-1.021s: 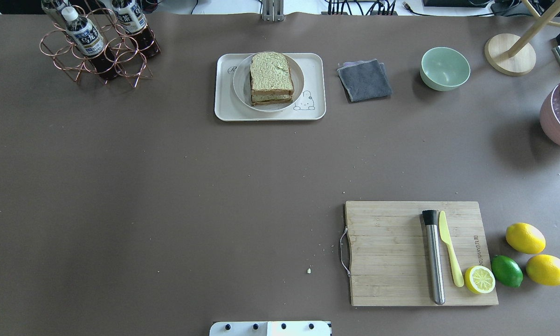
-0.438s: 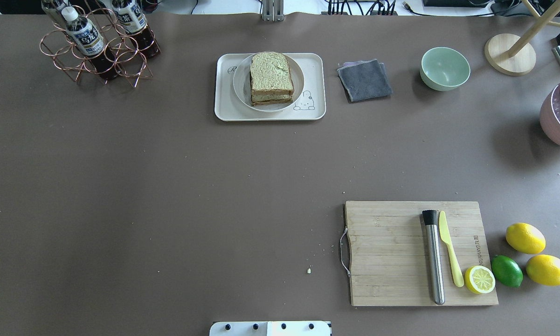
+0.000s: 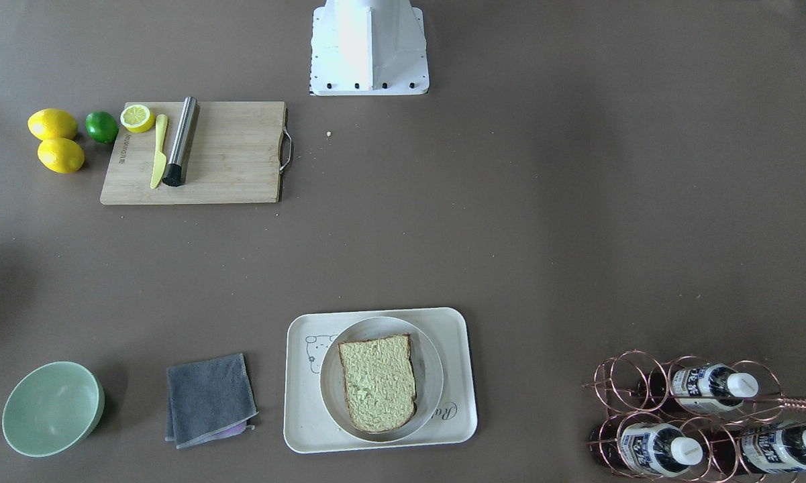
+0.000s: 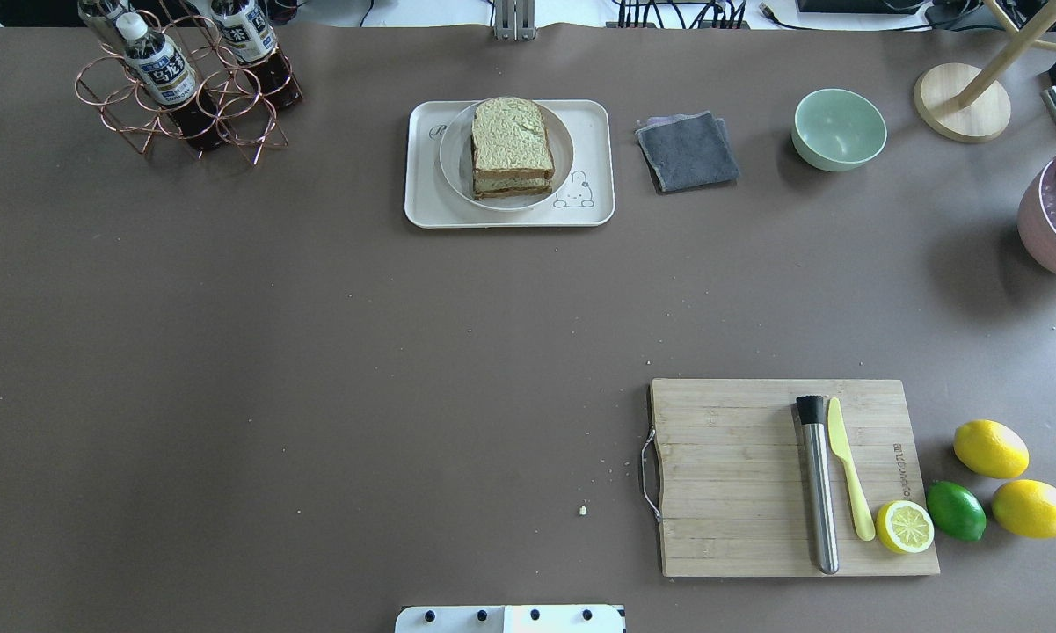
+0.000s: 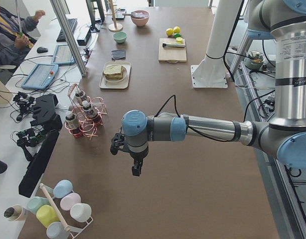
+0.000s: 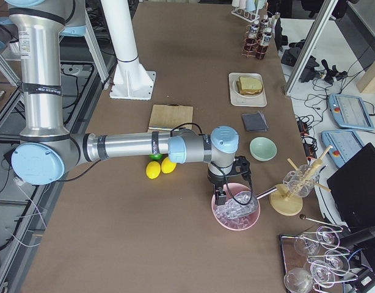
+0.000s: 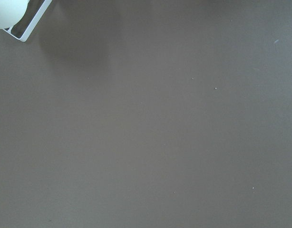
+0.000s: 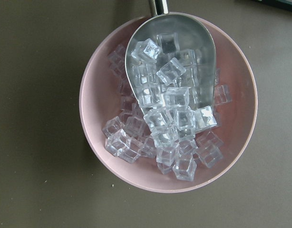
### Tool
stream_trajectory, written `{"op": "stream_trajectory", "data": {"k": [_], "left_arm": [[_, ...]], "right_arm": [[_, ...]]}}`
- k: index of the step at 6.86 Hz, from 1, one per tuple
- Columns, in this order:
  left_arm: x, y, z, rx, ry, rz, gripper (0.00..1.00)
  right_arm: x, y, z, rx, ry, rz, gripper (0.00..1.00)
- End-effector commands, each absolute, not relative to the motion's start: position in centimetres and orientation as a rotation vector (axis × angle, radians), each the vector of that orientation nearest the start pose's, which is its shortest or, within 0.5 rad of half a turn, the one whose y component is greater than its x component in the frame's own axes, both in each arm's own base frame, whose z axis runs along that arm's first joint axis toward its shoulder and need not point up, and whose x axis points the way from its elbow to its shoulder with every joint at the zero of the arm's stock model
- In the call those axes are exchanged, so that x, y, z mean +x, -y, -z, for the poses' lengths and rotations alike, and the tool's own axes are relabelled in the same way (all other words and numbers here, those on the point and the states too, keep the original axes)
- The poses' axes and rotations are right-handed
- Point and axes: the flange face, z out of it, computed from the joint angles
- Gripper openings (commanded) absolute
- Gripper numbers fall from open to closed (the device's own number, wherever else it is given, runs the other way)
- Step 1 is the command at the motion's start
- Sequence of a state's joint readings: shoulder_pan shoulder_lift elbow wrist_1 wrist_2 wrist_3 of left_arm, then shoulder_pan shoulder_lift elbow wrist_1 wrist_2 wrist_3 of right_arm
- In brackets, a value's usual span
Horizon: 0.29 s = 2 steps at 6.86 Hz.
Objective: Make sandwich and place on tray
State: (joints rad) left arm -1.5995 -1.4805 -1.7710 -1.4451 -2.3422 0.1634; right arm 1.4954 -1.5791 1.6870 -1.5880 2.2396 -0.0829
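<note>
Grey cloth (image 4: 688,149) lies just beside the tray (image 4: 422,198).

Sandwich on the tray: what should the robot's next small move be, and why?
Probably none beyond ending the run. The sandwich sits stacked on the round plate inside the tray, so the task looks done. The left gripper hangs over the brown table and the right gripper over the pink bowl of ice, both far from it.

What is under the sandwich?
A round white plate, itself on the cream tray. The sandwich covers the plate's middle, and its filling is mostly hidden.
</note>
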Motion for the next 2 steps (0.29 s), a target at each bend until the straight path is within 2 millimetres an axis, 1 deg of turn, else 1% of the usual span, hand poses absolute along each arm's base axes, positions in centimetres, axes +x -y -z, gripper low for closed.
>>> {"op": "stream_trajectory", "data": {"k": [1, 2], "left_arm": [[-7.69, 44.68, -61.14, 0.065, -0.769, -0.105, 0.97], [-7.72, 44.67, -61.32, 0.059, -0.765, -0.098, 0.97]], "right_arm": [[3.42, 49.5, -61.06, 0.094, 0.672, 0.184, 1.0], [3.41, 49.37, -61.11, 0.093, 0.675, 0.183, 1.0]]}}
